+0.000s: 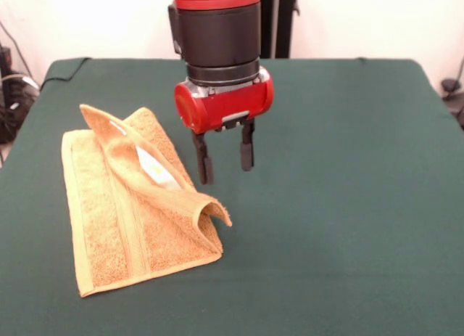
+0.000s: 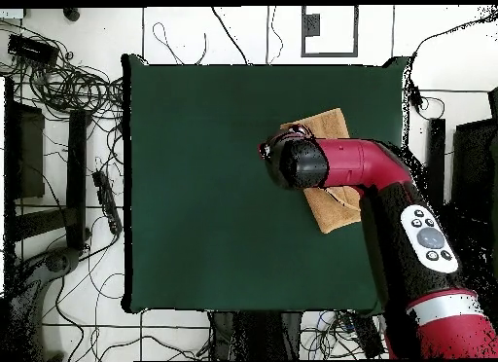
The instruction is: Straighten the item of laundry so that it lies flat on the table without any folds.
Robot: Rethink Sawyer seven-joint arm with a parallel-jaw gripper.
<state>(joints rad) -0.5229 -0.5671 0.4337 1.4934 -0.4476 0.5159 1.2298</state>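
Note:
The orange-tan towel (image 1: 130,205) lies on the dark green table (image 1: 333,205), left of centre in the front view. One side is folded over the rest, making a raised ridge that ends in a curled corner (image 1: 214,209); a white tag shows in the fold. My gripper (image 1: 225,158) hangs just right of the towel and above the cloth, open, with nothing between its black fingers (image 1: 202,162). In the overhead view my arm (image 2: 331,163) covers much of the towel (image 2: 321,125), and the fingers are hidden.
The table's edges run round the green cloth (image 2: 195,183). Cables and dark equipment (image 2: 68,134) lie on the floor beside the table in the overhead view. A black cable (image 1: 65,71) touches the table's far left corner in the front view.

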